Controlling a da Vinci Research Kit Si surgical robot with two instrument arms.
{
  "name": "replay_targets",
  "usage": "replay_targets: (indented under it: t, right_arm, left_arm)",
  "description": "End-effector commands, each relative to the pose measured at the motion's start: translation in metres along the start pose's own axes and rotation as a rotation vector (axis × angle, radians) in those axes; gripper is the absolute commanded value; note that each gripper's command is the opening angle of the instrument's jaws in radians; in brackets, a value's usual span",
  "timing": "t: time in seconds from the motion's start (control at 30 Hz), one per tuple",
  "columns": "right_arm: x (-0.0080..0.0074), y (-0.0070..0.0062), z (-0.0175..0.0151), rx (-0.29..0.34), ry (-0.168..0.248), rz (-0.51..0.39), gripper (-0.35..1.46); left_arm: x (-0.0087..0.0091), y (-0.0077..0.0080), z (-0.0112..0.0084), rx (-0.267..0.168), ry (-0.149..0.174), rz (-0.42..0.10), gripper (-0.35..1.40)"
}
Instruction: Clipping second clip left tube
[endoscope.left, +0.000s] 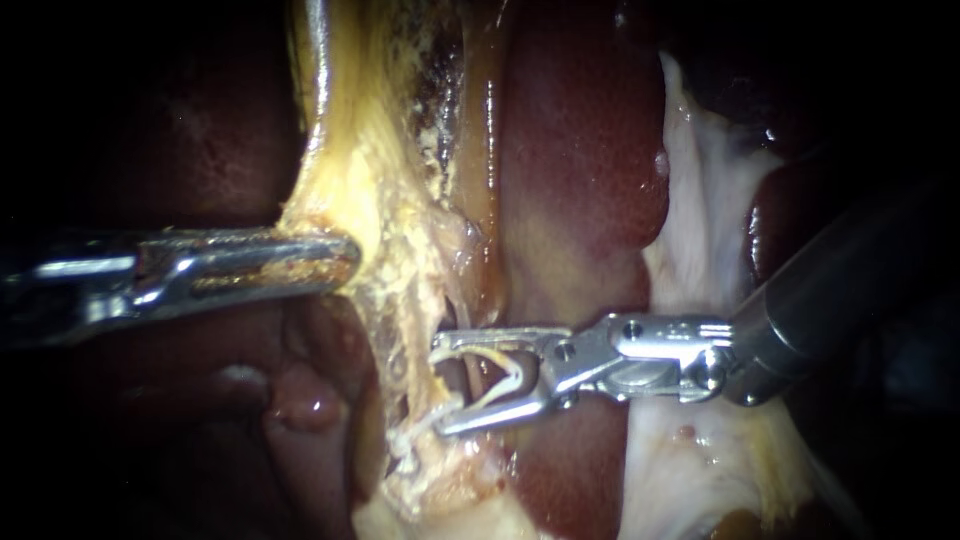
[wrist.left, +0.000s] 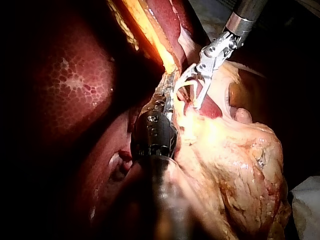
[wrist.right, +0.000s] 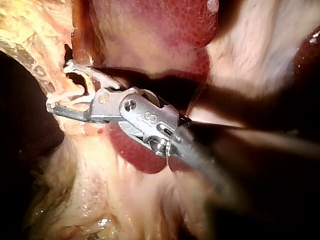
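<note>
Clip (endoscope.left: 515, 375) (white) held in right instrument's (endoscope.left: 440, 385) wide jaws, left instrument (endoscope.left: 343, 262) clamped on yellow tissue (endoscope.left: 370, 180)

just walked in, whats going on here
Two instruments are working on tissue beside the liver. The left instrument is clamped on a band of yellowish tissue and seems to hold it aside. The right instrument carries a pale clip, spread wide around the lower part of that tissue. The clip is not yet closed.

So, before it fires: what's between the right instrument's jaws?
The right instrument grips a white clip between its jaws, with stringy yellowish tissue at their tips. That tissue hides whether a tube lies inside the clip.
</note>
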Motion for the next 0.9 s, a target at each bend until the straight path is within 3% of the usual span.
replay_targets:
  t: [0.03,0.37,0.53,0.9]
  right_arm:
    - [-0.0001,0.0000,0.0003,0.005,0.000,-0.001,0.58]
    - [-0.0005,-0.0007,0.0029,0.084,-0.018,-0.005,0.58]
    - [0.0000,-0.0012,0.0038,0.123,-0.003,-0.005,0.57]
    - [0.0004,-0.0012,0.0049,0.151,-0.002,-0.009,0.51]
  left_arm:
    - [0.0000,0.0000,0.0000,0.000,0.000,0.000,-0.35]
    - [0.0001,0.0002,0.0002,0.000,0.000,0.001,-0.35]
    - [0.0005,0.0003,0.0007,-0.003,-0.002,0.003,-0.35]
    - [0.0019,0.0001,0.0028,-0.001,-0.008,0.008,-0.35]
